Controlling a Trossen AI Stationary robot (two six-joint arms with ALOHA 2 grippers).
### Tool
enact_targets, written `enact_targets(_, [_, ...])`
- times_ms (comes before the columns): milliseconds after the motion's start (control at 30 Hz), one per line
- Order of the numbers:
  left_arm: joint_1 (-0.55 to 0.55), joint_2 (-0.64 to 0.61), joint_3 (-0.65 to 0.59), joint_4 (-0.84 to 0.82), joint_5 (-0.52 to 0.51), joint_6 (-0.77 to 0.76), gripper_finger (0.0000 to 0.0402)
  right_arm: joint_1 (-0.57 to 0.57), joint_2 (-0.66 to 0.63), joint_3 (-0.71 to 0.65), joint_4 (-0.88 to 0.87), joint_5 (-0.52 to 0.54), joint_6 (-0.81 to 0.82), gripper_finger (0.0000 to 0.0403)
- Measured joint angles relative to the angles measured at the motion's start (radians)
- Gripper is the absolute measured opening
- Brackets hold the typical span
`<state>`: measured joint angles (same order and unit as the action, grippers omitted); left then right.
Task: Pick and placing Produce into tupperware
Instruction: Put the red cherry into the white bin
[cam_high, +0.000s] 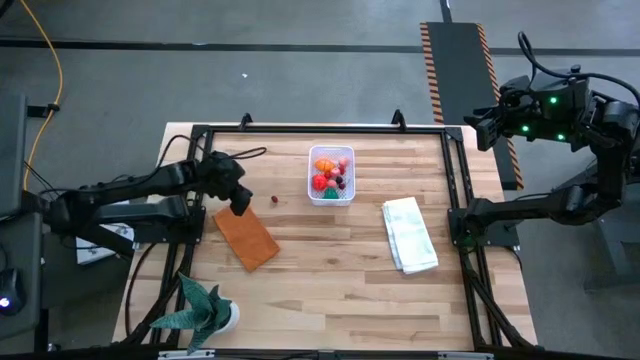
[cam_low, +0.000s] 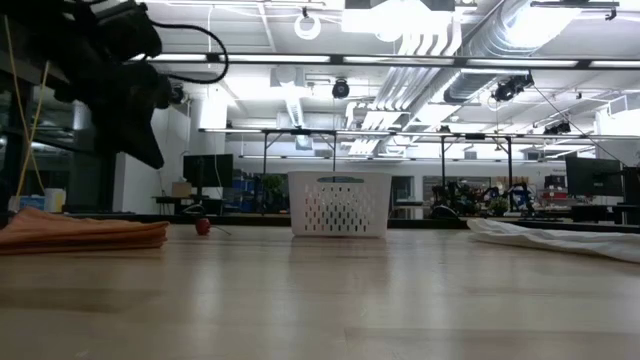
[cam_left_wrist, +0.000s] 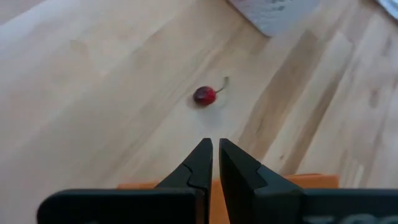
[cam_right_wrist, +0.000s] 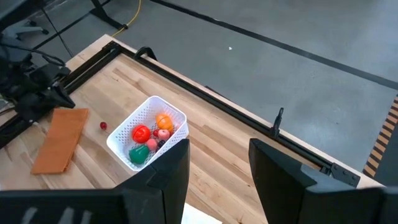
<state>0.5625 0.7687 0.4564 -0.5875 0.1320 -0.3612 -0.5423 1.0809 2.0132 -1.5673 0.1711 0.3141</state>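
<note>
The left gripper (cam_left_wrist: 215, 155) hangs above the orange-brown mat's (cam_high: 246, 236) edge, fingers together and empty, aimed at a red cherry (cam_left_wrist: 204, 96) lying just beyond on the wooden table (cam_high: 330, 270), stem pointing toward the white perforated tub (cam_high: 331, 175). The tub, long axis front to back, holds the other produce. The right gripper (cam_right_wrist: 219, 168) waits raised beyond the table's corner, fingers apart.
</note>
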Motion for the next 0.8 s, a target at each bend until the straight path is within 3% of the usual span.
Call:
enact_targets(433, [0.0,0.149,0.0,0.15,0.122,0.243,0.0025,0.0,0.0,0.0,-0.004,-0.023,0.004,0.0158])
enact_targets(700, [0.0,0.199,0.0,0.18,0.114,0.269,0.013,0.0,0.0,0.0,-0.004,-0.023,0.01,0.0158])
enact_targets(800, [0.0,0.204,0.0,0.183,0.102,0.327,0.0152,0.0,0.0,0.0,-0.004,-0.023,0.015,0.0158])
